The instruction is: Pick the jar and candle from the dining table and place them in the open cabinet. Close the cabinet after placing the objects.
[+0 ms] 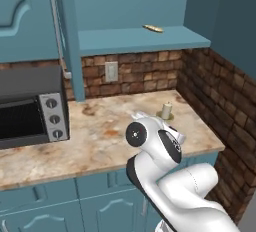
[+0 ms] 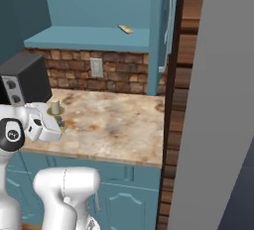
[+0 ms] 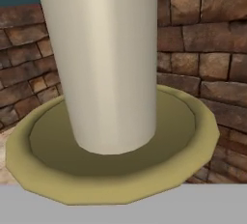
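I see the candle (image 1: 166,110) upright in its brass holder close in front of my tool, above the marbled counter (image 1: 100,136). My tool is hidden behind the wrist, so I cannot tell whether its fingers are apart or together. Above, the open cabinet (image 1: 145,40) shelf carries a small yellowish item (image 1: 153,28).

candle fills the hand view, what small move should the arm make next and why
Probably lift the candle straight up. It sits at the claw, above the marbled counter, and the open cabinet's shelf is well higher. The claw's grip cannot be judged here, so confirm it first.
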Robot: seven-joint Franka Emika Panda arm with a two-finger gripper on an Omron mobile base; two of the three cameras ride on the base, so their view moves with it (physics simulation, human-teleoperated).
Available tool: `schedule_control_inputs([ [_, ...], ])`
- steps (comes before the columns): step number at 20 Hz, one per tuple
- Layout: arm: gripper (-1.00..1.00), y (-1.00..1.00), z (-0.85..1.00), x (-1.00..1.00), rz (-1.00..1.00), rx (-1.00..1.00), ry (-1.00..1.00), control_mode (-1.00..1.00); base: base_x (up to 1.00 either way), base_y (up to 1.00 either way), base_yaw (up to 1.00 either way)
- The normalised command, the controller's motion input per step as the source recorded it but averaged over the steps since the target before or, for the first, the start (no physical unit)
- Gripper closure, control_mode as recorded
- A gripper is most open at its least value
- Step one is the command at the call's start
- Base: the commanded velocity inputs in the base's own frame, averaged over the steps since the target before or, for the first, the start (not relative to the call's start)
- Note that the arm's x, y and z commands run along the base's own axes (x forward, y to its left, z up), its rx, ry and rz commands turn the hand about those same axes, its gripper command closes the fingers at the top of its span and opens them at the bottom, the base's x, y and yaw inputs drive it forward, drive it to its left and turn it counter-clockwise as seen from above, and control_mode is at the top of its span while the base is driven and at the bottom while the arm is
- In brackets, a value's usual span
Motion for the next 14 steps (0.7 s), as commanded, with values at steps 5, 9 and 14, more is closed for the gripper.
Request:
schedule_control_inputs([
  [5,1.00,0.00,0.00,0.00,0.00,0.00,0.00,1.00,0.38,-0.16,0.05],
  [9,1.00,0.00,0.00,0.00,0.00,0.00,0.00,1.00,0.08,-0.08,0.00],
  [14,1.00,0.00,0.00,0.00,0.00,0.00,0.00,1.00,0.00,0.00,0.00],
])
